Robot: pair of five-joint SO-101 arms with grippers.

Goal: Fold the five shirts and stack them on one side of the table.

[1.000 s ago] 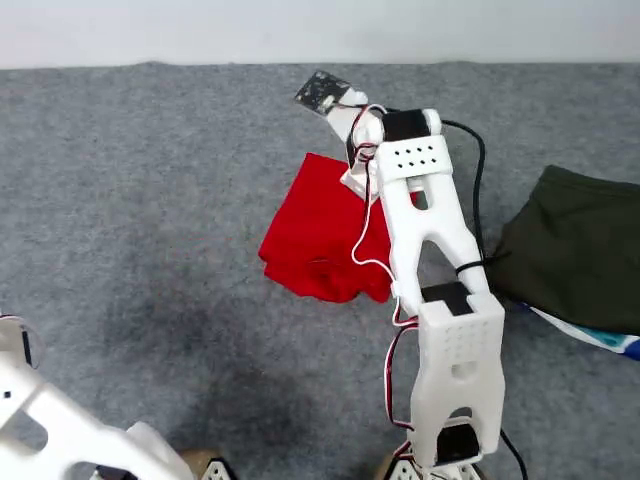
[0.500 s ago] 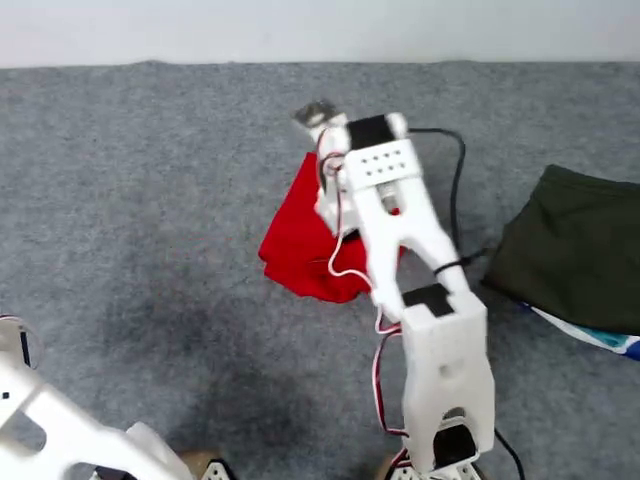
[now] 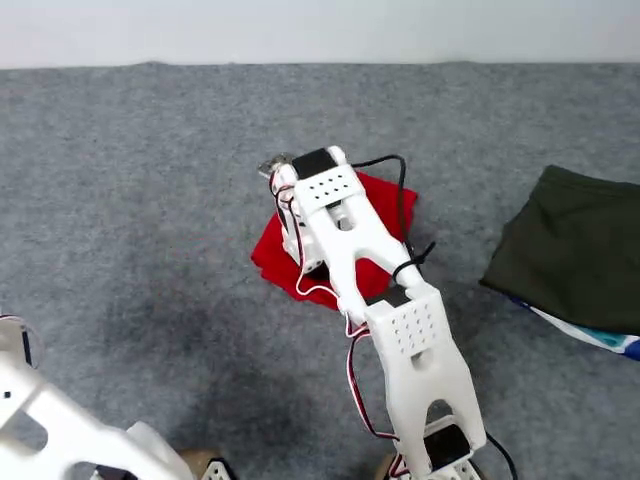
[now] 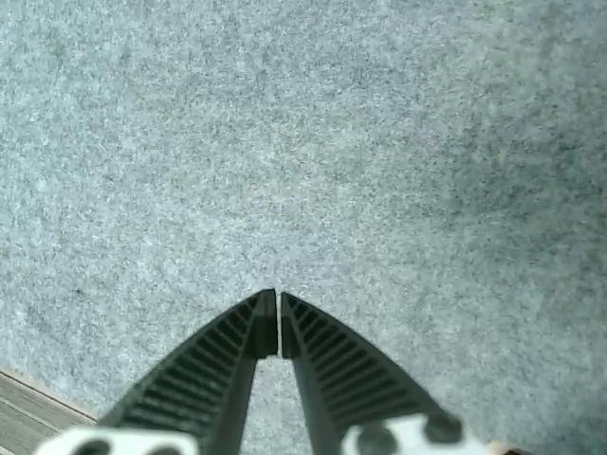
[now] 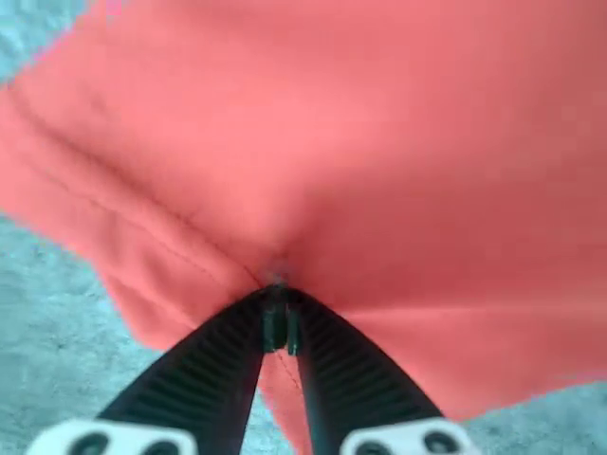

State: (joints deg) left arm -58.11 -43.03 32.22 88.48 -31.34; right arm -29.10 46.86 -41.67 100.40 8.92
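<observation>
A red shirt (image 3: 268, 256) lies bunched in the middle of the grey table, partly under the right arm (image 3: 345, 235). In the right wrist view my right gripper (image 5: 281, 322) is shut, pinching a fold of the red shirt (image 5: 379, 161), which spreads away beyond the fingertips. A dark green folded shirt (image 3: 575, 250) rests at the table's right side on top of a white and blue garment (image 3: 598, 336). My left gripper (image 4: 278, 327) is shut with nothing in it, above bare grey surface; the left arm (image 3: 50, 430) sits at the near left corner.
Grey carpet-like table surface (image 3: 150, 200) stretches open on the left and at the back. A pale wall (image 3: 320, 30) bounds the far edge. A strip of wooden floor (image 4: 28, 403) shows past the table edge in the left wrist view.
The right arm has swung left and toward the near side, dragging the red shirt's far edge with it; the shirt now lies more bunched but about where it was. The left arm has not moved.
</observation>
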